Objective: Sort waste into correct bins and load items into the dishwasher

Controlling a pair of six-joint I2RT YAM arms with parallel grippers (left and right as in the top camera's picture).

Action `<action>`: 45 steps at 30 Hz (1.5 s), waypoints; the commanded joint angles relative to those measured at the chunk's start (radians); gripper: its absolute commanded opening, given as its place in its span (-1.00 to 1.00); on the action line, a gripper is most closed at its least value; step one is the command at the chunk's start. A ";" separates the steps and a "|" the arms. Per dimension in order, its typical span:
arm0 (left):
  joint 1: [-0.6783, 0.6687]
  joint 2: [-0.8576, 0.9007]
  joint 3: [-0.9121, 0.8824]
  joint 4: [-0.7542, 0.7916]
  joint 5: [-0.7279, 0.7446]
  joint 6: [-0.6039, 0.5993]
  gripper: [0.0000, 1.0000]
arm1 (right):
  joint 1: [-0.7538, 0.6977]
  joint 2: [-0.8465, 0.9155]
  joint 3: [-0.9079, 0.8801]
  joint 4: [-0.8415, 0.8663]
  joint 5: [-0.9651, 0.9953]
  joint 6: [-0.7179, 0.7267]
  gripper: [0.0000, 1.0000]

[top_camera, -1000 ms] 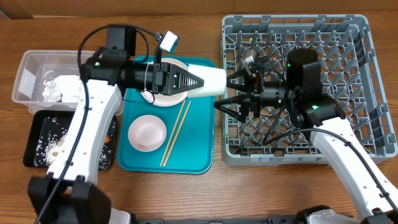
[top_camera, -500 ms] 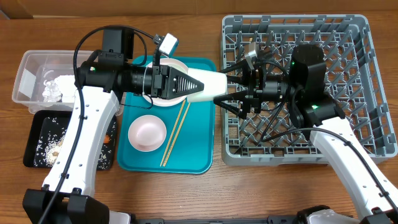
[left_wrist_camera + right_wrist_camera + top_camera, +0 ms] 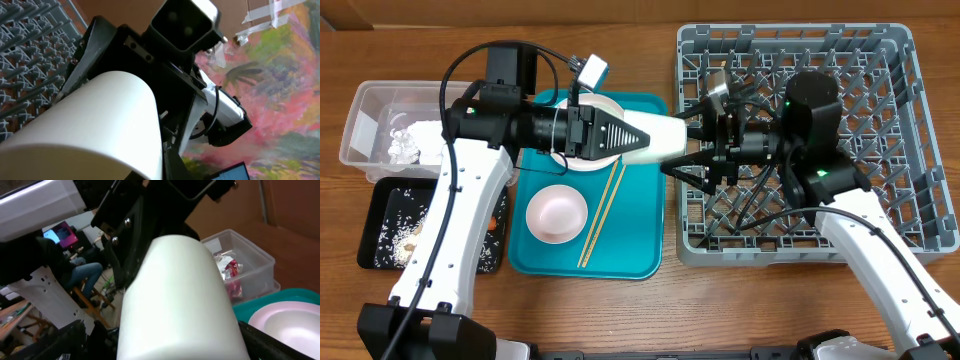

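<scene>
A small white cylindrical cup (image 3: 660, 140) lies on its side in mid-air at the centre of the overhead frame, above the right edge of the rectangular teal plastic tray (image 3: 630, 250) and the left wall of the large square grey plastic dish rack (image 3: 790, 33). The left end effector (image 3: 635, 136) is clenched on the cup's left end. The right end effector (image 3: 678, 145) is released, its two black fingers spread wide, one above and one below the cup's right end; whether they touch it cannot be told. In the right wrist view the cup (image 3: 180, 300) fills the middle of the frame. On the teal tray a pale pink round bowl (image 3: 557, 213) sits lower left, thin light wooden chopsticks (image 3: 603, 215) lie slanted just beside it, and a pale pink round dish (image 3: 582, 160) shows partly under the left arm. At the far left of the wooden surface (image 3: 620, 310), a clear plastic rectangular tub (image 3: 365, 100) holds crumpled red-and-white plastic wrappers (image 3: 415, 140), with a shallow black rectangular tray (image 3: 380, 195) below it.
</scene>
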 commanded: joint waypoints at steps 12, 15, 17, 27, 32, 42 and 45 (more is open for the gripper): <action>-0.007 -0.015 0.013 0.018 0.001 -0.006 -0.92 | 0.009 0.005 0.008 0.014 -0.015 0.019 0.58; -0.007 -0.015 0.013 0.027 0.001 -0.006 -0.92 | 0.009 0.006 0.007 0.008 -0.015 0.019 0.59; -0.007 -0.015 0.013 0.029 0.001 -0.006 -0.92 | 0.009 0.006 0.007 0.001 -0.014 0.019 0.59; -0.007 -0.015 0.013 0.032 0.001 -0.006 -0.92 | 0.009 0.007 0.007 -0.005 -0.012 0.022 0.47; -0.007 -0.015 0.013 0.032 0.001 -0.006 -0.92 | 0.009 0.015 0.007 -0.005 -0.012 0.022 0.30; -0.007 -0.015 0.013 0.032 -0.111 -0.007 -0.42 | 0.009 0.020 0.007 -0.013 0.016 0.023 0.21; -0.003 -0.015 0.013 0.032 -0.156 -0.007 -0.34 | 0.008 0.020 0.007 -0.046 0.090 0.023 0.19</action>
